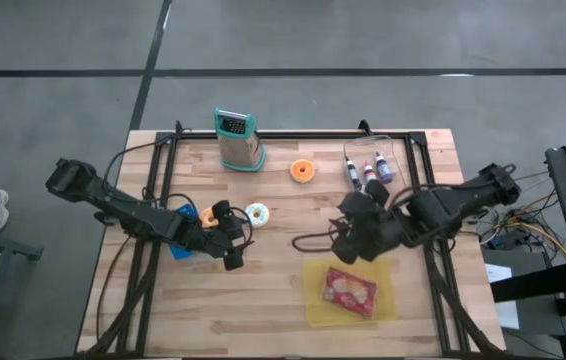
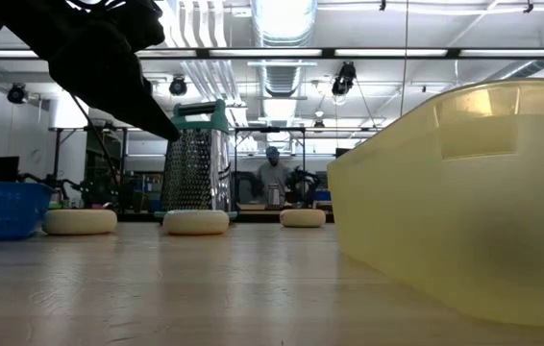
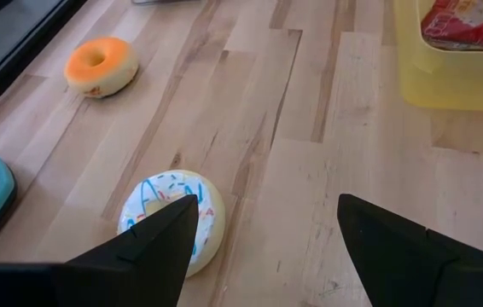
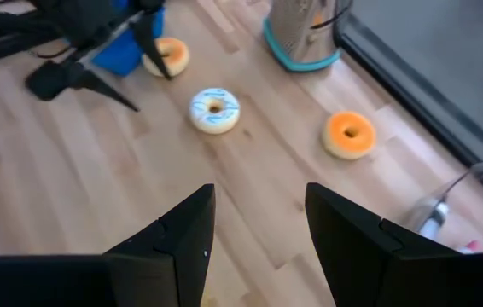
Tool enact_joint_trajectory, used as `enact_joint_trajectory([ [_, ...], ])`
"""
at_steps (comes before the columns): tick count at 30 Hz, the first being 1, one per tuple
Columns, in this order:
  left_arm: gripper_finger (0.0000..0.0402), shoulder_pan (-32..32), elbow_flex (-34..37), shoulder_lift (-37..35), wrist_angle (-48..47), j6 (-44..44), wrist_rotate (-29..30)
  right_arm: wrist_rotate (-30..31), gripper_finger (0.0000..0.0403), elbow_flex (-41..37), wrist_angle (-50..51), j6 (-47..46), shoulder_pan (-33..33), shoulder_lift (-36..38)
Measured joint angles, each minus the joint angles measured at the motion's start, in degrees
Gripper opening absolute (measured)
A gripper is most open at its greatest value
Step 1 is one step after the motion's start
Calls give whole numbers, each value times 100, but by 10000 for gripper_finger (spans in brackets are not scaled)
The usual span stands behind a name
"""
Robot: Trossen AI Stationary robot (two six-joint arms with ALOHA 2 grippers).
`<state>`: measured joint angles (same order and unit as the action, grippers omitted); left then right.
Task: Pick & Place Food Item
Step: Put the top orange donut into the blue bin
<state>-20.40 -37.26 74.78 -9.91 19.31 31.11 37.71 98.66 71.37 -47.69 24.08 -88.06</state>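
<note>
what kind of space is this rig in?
Likely a robotics lab or workshop. The low view shows exposed ducting and strip lights overhead, benches with equipment, and a person behind. The table stands on a bare concrete floor.

Robotics laboratory or workshop hall. A wooden table (image 1: 263, 290) stands on bare grey concrete floor (image 1: 293, 60); exposed ceiling ducts (image 2: 286, 77) and strip lights (image 2: 195, 38) run overhead. A person (image 2: 272, 173) sits among equipment racks behind.
</note>
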Motion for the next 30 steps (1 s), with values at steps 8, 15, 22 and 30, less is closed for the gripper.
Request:
enact_joint_trajectory([
  [8, 287, 0, 0, 0, 2, 0, 1, -245, 180, -236, -201, 994, -772, 5],
  [15, 287, 0, 0, 0, 2, 0, 1, -1363, 180, -707, -1392, 2513, -1630, -17],
  [22, 287, 0, 0, 0, 2, 0, 0, -1423, 180, -1106, -1668, 2984, -2227, -19],
  [30, 287, 0, 0, -1, 2, 0, 1, -1960, 180, -1684, -2473, 3853, -2823, -21],
])
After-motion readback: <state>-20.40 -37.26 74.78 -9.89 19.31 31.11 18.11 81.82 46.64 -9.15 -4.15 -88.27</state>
